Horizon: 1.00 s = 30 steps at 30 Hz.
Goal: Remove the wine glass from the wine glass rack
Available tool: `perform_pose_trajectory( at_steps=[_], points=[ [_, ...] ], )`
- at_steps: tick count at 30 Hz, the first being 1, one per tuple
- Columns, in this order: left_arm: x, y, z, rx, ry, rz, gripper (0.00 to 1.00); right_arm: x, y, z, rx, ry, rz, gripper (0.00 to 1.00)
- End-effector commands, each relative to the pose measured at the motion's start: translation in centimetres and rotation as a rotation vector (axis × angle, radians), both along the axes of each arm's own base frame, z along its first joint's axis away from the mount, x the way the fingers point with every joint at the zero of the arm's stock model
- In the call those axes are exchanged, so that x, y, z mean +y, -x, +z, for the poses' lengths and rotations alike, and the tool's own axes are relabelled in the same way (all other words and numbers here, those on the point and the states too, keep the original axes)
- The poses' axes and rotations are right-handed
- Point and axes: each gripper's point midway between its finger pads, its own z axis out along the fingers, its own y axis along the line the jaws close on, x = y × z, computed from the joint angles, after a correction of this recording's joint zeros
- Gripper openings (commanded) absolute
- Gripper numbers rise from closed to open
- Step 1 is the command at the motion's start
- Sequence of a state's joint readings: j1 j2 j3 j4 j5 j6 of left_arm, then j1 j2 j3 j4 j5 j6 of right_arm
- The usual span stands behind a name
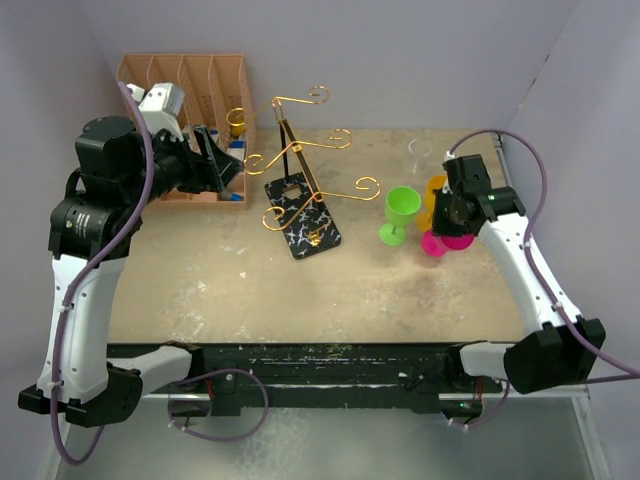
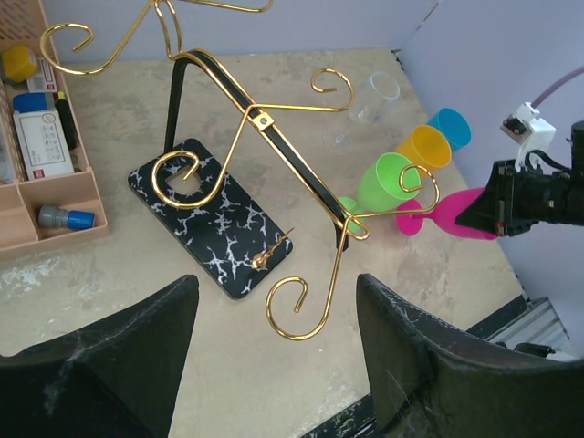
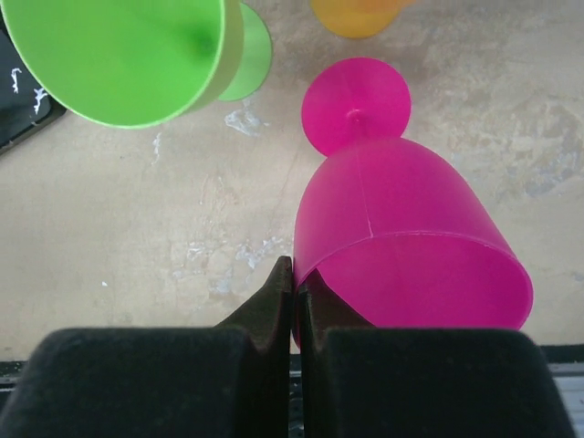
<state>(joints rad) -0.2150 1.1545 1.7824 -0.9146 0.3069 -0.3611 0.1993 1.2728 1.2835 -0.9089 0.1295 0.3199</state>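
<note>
The gold wire wine glass rack (image 1: 300,175) stands on its black marbled base (image 1: 303,222) at the table's middle back; no glass hangs on it. It also shows in the left wrist view (image 2: 265,123). My right gripper (image 3: 295,283) is shut on the rim of the pink wine glass (image 3: 401,237), one finger inside the bowl and one outside. The glass is tilted, its foot low over the table right of the rack (image 1: 445,242). My left gripper (image 2: 274,292) is open and empty, held above the table left of the rack (image 1: 222,158).
A green glass (image 1: 400,212) stands just left of the pink one, an orange glass (image 1: 434,195) behind it, then a blue glass (image 2: 449,126) and a clear glass (image 1: 420,150). The orange slotted organiser (image 1: 185,75) stands back left.
</note>
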Motion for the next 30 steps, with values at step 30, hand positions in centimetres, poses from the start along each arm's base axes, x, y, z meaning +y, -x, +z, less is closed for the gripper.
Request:
perform_pose_trajectory(
  at_steps=[30],
  points=[
    [-1.6,0.1,-0.4,-0.047,-0.121,-0.045,0.76,0.7,-5.3,1.4,-0.075,0.021,0.065,0.22]
  ],
)
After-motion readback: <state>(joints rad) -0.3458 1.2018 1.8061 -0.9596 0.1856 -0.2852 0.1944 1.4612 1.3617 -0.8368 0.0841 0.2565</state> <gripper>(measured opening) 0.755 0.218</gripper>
